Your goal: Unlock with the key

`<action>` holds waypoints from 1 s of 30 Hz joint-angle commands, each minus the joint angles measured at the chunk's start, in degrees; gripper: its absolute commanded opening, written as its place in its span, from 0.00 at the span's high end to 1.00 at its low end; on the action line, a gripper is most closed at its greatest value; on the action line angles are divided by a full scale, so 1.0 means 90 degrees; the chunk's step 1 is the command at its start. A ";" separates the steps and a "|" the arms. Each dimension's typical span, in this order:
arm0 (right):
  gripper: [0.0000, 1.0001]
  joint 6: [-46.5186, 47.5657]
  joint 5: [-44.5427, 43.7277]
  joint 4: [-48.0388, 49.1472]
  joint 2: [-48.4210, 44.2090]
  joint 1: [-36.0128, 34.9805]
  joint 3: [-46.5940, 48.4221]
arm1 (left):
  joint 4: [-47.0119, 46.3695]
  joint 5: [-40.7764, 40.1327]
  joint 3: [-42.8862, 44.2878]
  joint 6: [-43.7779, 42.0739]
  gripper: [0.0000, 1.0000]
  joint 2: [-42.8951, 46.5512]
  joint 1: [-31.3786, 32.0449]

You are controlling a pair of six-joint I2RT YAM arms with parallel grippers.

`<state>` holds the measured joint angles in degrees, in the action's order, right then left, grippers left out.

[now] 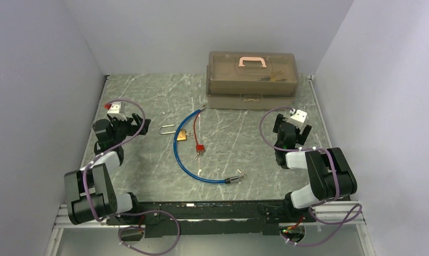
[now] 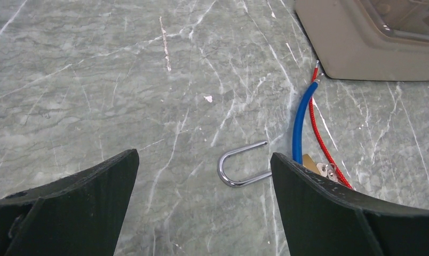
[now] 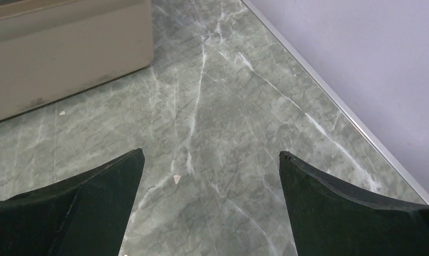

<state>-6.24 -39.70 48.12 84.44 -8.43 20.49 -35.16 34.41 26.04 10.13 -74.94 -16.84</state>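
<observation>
Left gripper (image 2: 204, 154) agape; padlock (image 1: 183, 135) flat, shackle (image 1: 167, 129) leftward.

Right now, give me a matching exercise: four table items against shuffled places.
1 brass padlock with silver shackle
2 blue coated cable
3 red-tagged metal key
4 translucent tan plastic box with pink handle

A farthest back, centre-right
B curving across the middle
C right of the cable's bend
D at the cable's bend, shackle pointing left

Pairs: 1-D, 2-B, 3-C, 4-A
</observation>
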 commanded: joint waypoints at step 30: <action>0.00 0.0290 0.2536 0.1646 -0.0010 0.0770 -0.0693 | -0.2792 -0.1866 -0.1554 -0.2022 0.00 -0.0108 0.1171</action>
<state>-3.03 -18.87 59.31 85.06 -1.67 13.58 -59.90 20.23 10.90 -6.42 -77.28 -6.37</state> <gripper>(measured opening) 0.994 0.994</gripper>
